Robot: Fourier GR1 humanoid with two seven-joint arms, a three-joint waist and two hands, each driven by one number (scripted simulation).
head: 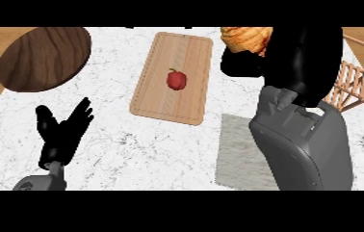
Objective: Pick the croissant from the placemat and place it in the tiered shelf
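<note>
My right hand (284, 58) is raised high at the upper right and is shut on the golden-brown croissant (245, 37), which sticks out at the hand's left near the view's top. The grey placemat (238, 151) lies on the counter at the lower right, partly under my right forearm, with nothing visible on it. Only a slice of the wooden tiered shelf (347, 84) shows at the right edge, behind the hand. My left hand (62, 130) rests open at the lower left, fingers up.
A light wooden cutting board (160, 89) lies in the middle with a small red pepper (177, 79) on it. A dark round wooden board (44, 58) sits at the upper left. The counter is white marble.
</note>
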